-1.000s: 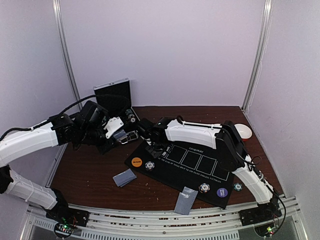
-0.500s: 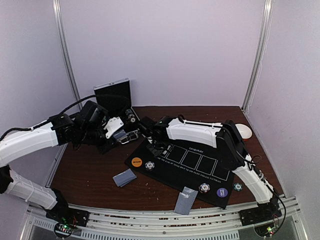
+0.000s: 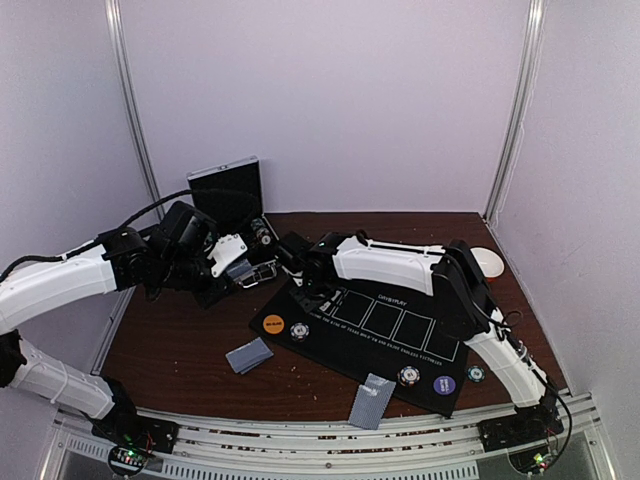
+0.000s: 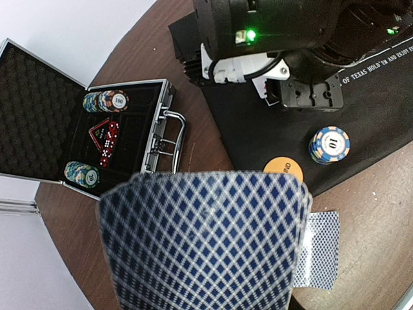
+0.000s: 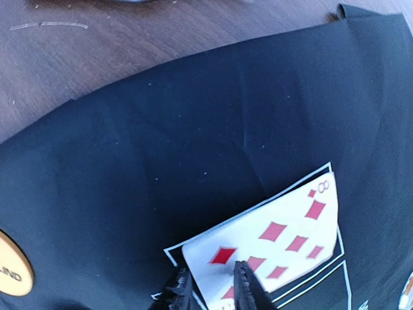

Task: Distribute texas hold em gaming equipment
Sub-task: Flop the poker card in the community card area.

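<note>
My left gripper [image 3: 240, 268] hovers over the table's left rear, shut on a fanned stack of blue-diamond-backed playing cards [image 4: 206, 239] that hides its fingers. My right gripper [image 5: 211, 276] is low over the black mat [image 5: 161, 129], fingers [image 5: 244, 287] slightly apart, astride the near edge of a face-up eight of diamonds [image 5: 284, 239]. That card lies in the mat's leftmost white rectangle. An orange button [image 3: 273, 324] and a striped chip [image 3: 299, 331] sit at the mat's left corner. Two chips [image 3: 408, 376] [image 3: 475, 374] and a purple button [image 3: 443, 384] lie along its near edge.
An open metal case [image 4: 122, 135] with chip stacks [image 4: 105, 101] and red dice [image 4: 106, 139] stands at the back left. Face-down cards [image 3: 249, 355] [image 3: 371, 400] lie on the wood near the front. A bowl [image 3: 487, 262] sits by the right wall.
The right gripper's jaws have parted from shut, with the eight of diamonds now flat on the mat. The left arm has stayed still with its cards.
</note>
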`<state>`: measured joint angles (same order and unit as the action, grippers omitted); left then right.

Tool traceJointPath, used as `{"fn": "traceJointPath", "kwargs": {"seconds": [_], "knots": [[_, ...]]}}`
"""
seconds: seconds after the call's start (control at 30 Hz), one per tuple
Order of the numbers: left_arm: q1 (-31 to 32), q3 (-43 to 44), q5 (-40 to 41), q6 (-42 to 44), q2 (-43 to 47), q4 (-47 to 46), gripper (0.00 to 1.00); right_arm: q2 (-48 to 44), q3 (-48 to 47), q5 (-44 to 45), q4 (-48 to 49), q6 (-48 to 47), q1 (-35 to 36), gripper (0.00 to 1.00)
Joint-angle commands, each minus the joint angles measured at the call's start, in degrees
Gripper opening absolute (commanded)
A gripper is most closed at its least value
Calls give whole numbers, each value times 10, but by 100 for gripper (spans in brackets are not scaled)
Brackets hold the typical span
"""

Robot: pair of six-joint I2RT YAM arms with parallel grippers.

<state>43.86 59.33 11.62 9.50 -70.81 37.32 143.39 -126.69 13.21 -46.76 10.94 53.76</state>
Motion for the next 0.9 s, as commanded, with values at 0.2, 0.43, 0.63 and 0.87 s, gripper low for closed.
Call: {"fn": "traceJointPath", "kwargs": {"seconds": [0.2,0.43,0.63,0.87], "knots": [[-3,-8,-6,4,9,-24,40,-41,16,1,-5,-26,-8,38],[-4,-9,-6,5,10,-24,40,-65,35,29,-12,-74,-12,41],[-4,-9,-6,5,8,-25,40,-93,39,-33,13,-106,-19,44],[-3,-7,-3,4,8,-24,40,-58,26,-136,97,-82,-42,39]]}}
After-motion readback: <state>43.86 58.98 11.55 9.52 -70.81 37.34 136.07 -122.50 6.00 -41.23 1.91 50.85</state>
